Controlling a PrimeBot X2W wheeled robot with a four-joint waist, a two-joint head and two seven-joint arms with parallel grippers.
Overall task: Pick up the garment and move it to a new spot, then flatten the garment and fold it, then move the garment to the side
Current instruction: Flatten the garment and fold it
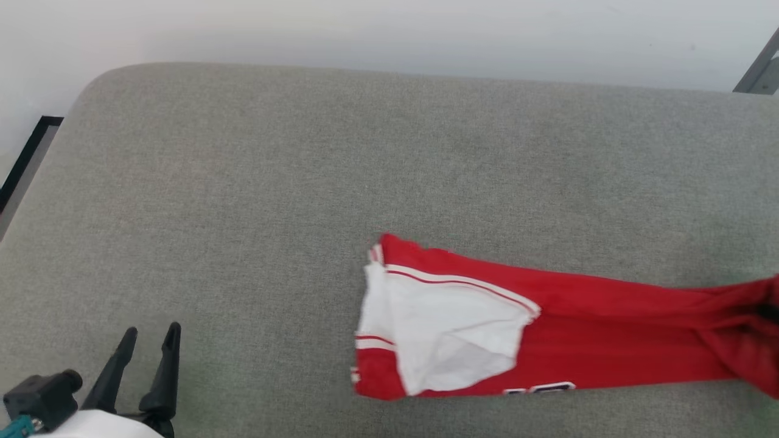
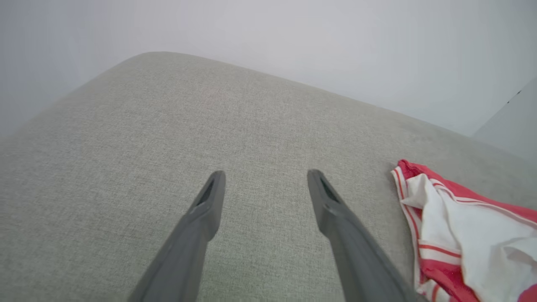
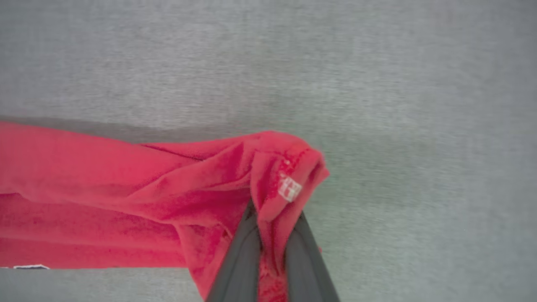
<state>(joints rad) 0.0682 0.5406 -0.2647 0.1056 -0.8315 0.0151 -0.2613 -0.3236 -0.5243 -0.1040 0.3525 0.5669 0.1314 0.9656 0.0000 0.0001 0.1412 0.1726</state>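
Note:
The garment (image 1: 548,322) is a red jersey with a white sleeve and red-white striped trim, stretched in a long band across the grey cushion toward the right edge of the head view. A bit of its black, white-outlined number peeks out at its lower edge. My right gripper (image 3: 272,214) is shut on a bunched red fold of the garment (image 3: 126,197), lifted off the cushion. My left gripper (image 1: 149,340) stands open at the lower left, well away from the cloth. In the left wrist view its fingers (image 2: 264,180) are spread over bare cushion, with the garment's sleeve (image 2: 465,235) to their right.
The grey fabric cushion (image 1: 304,182) has a rounded far-left corner and ends against a pale wall. A dark strip (image 1: 27,158) lies beyond its left edge. A grey metal bar (image 1: 761,67) shows at the top right.

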